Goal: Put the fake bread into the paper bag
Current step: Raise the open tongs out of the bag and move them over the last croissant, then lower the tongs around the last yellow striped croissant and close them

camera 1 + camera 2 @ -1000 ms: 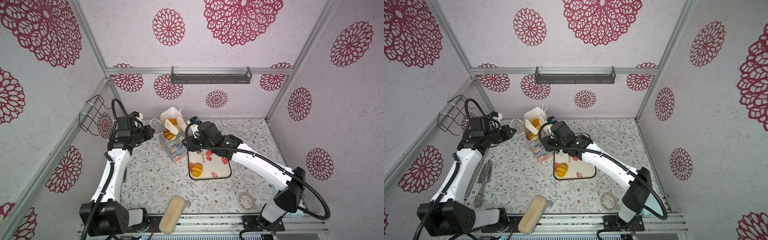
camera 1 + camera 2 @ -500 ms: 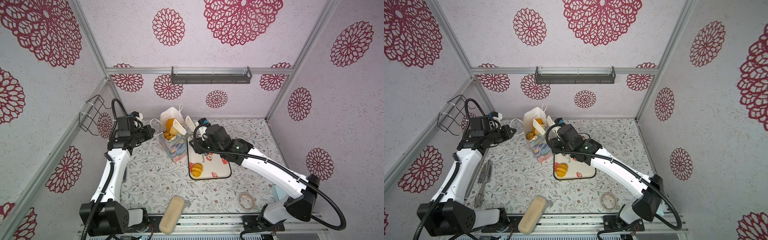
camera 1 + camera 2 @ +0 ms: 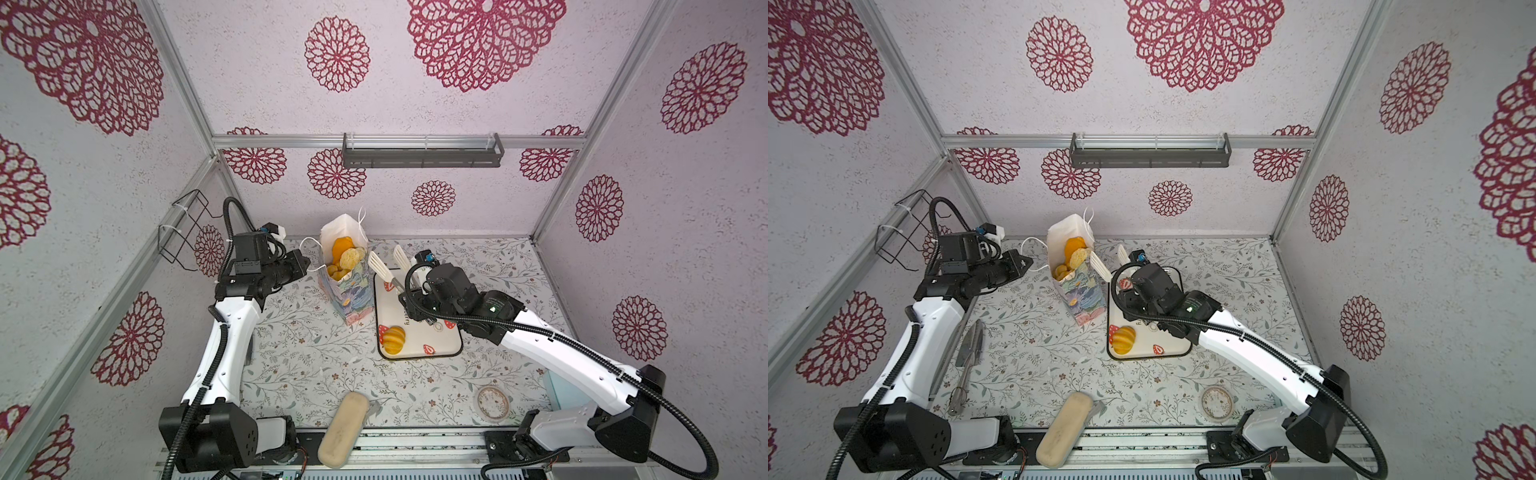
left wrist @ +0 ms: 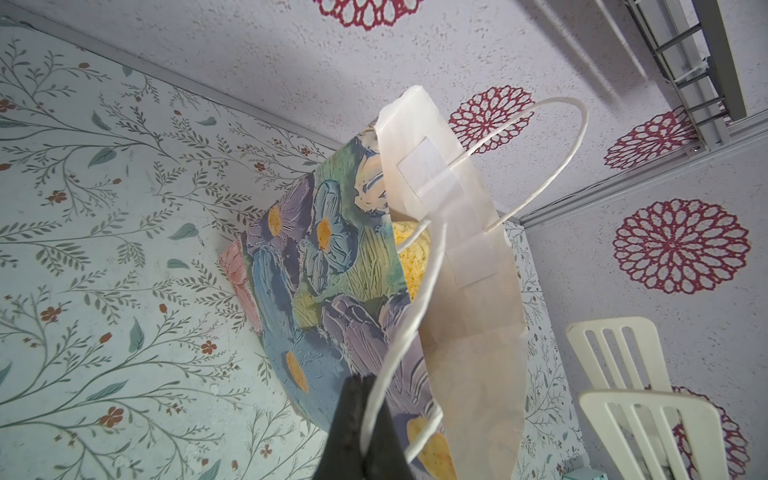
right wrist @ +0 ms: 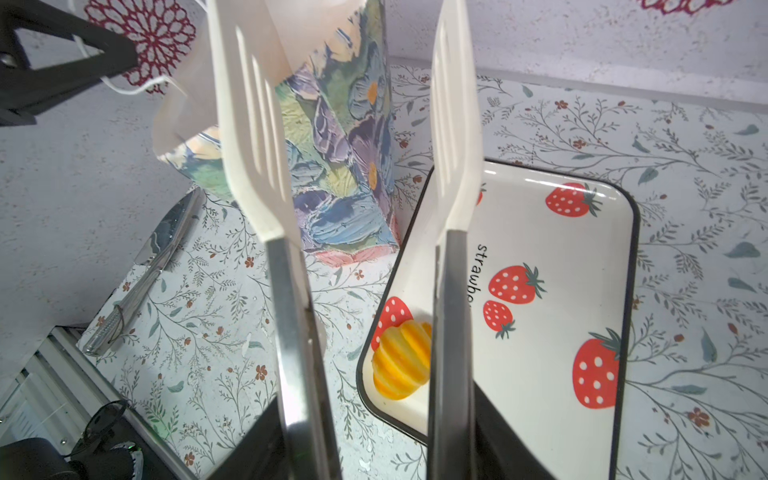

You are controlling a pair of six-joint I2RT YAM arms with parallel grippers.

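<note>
The paper bag (image 3: 349, 286) (image 3: 1084, 295) stands upright at the back of the table, with flowers printed outside and white inside. Several pieces of fake bread (image 3: 343, 249) (image 3: 1074, 248) fill its open mouth. My left gripper (image 3: 305, 262) (image 4: 365, 380) is shut on the bag's white cord handle (image 4: 415, 316), pulling it left. One striped orange bun (image 3: 393, 339) (image 5: 401, 359) lies on the strawberry tray (image 3: 440, 345) (image 5: 573, 257). My right gripper (image 3: 409, 291) (image 5: 374, 440), part open, holds white slotted tongs (image 3: 390, 262) (image 5: 257, 145). The tong blades stand apart and empty, just right of the bag.
A long pale beige block (image 3: 344, 428) lies at the front edge. A tape roll (image 3: 493, 402) sits front right beside a light blue box (image 3: 561, 390). Metal utensils (image 3: 969, 357) lie by the left arm. There is a wire basket (image 3: 183, 228) on the left wall and a shelf (image 3: 422, 151) on the back wall.
The right arm has drawn the tongs away from the bag's mouth to the right, over the tray's far end. The left arm and the bag have stayed still.
</note>
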